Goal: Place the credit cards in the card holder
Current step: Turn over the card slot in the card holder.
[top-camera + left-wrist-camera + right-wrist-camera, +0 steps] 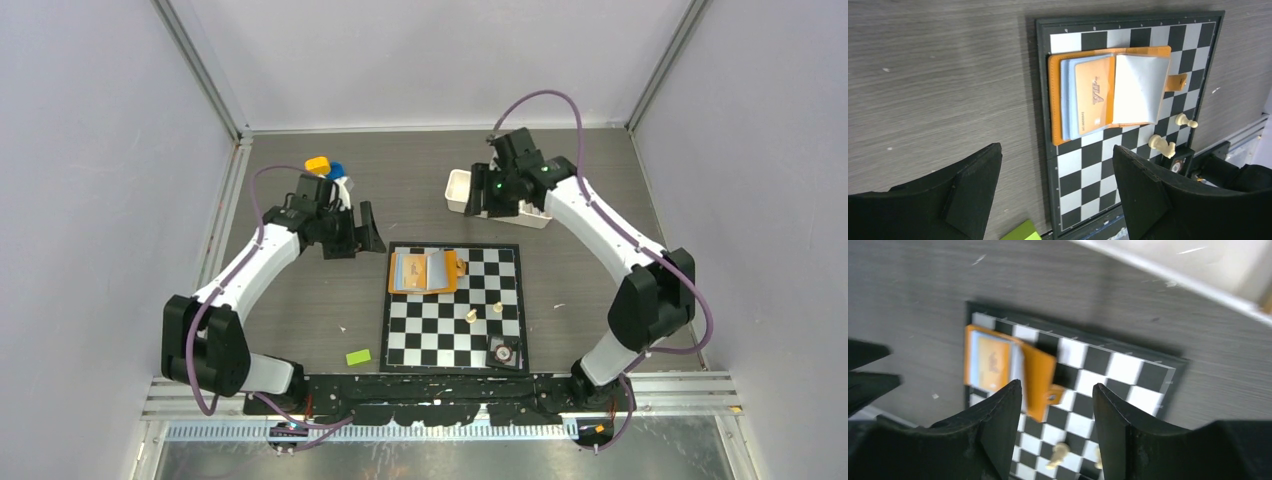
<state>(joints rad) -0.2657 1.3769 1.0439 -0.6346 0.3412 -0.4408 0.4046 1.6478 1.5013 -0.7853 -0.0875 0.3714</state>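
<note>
Lying open on the far-left corner of the chessboard (1088, 170), the card holder (1039, 380) has the credit cards (1093, 95) tucked inside; left gripper (1057, 155) hangs spread wide and right gripper (1057, 387) part open, both holding nothing.

Enclosure: matte grey wood-grain surface (410, 190) with a few pale specks. Three plain panels box it in: back wall (430, 60), left wall (90, 200) and right wall (760, 200), all pale lavender-white. Aluminium corner posts (203, 70) rise at both rear corners. At the near edge there's a ribbed aluminium rail (700, 392), then a brushed metal sheet (450, 462). Light is even and diffuse, shadows soft.
</note>
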